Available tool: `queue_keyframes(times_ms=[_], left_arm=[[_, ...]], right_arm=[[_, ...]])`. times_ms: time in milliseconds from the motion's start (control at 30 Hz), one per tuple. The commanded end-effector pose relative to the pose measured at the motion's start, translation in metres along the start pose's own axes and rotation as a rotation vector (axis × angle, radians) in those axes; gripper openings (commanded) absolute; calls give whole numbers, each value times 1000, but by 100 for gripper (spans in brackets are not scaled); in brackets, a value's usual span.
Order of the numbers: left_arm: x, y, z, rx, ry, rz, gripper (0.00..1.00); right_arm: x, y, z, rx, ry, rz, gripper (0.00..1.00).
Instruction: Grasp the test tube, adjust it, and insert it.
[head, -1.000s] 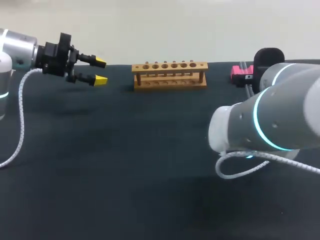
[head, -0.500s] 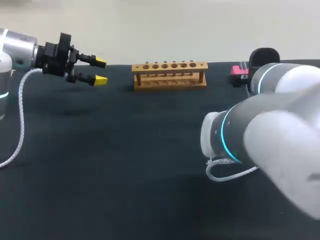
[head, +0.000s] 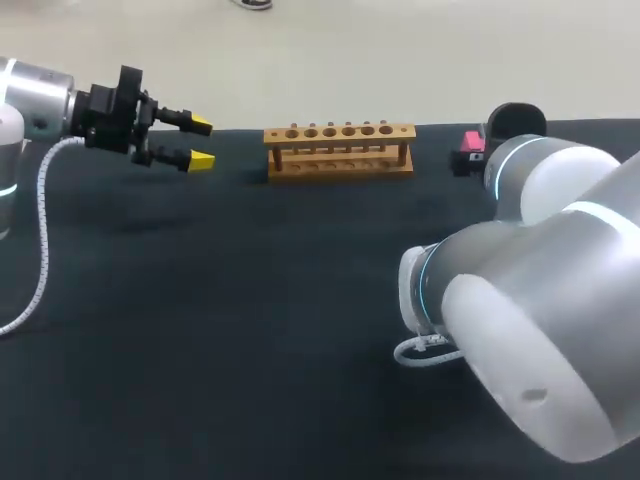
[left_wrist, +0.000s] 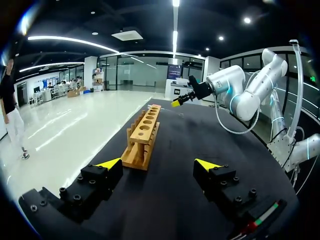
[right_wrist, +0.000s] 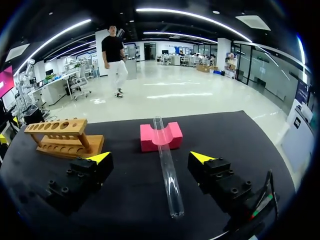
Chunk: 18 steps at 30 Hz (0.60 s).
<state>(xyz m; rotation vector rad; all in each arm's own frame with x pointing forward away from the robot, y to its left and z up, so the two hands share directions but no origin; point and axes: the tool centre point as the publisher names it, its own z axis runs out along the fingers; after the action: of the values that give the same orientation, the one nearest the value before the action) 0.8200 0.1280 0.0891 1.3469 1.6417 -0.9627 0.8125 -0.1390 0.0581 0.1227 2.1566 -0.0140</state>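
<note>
Left fingers (head: 202, 158) spread apart, nothing between them, held above desk (head: 250, 320), well off to left of wooden rack (head: 339, 150). Right fingers (left_wrist: 177, 102) likewise spread wide, gripping nothing. Test tube (right_wrist: 167, 170) seen in right wrist view lying lengthwise in gap between them, touching neither. Far end of tube rests in notch of pink block (right_wrist: 161, 136), near end down on desk. Rack stands beside block, apart from it. Right arm (head: 540, 300) bulks across head view's right, tube hidden there.

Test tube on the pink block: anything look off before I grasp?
Nothing stands out. The test tube lies intact, one end in the notch of the pink block, ahead of the open right gripper. The rack stands upright.
</note>
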Motion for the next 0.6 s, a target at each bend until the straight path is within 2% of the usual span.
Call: queue_keyframes(times_ms=[33, 267, 600], left_arm=[[1, 1, 0, 1, -3, 3, 100], [1, 1, 0, 1, -3, 3, 100], [1, 1, 0, 1, -3, 3, 100]], right_arm=[[2, -8, 6, -147, -8, 1, 100], [7, -17, 10, -204, -1, -5, 100], [10, -25, 12, -220, 3, -13, 100]])
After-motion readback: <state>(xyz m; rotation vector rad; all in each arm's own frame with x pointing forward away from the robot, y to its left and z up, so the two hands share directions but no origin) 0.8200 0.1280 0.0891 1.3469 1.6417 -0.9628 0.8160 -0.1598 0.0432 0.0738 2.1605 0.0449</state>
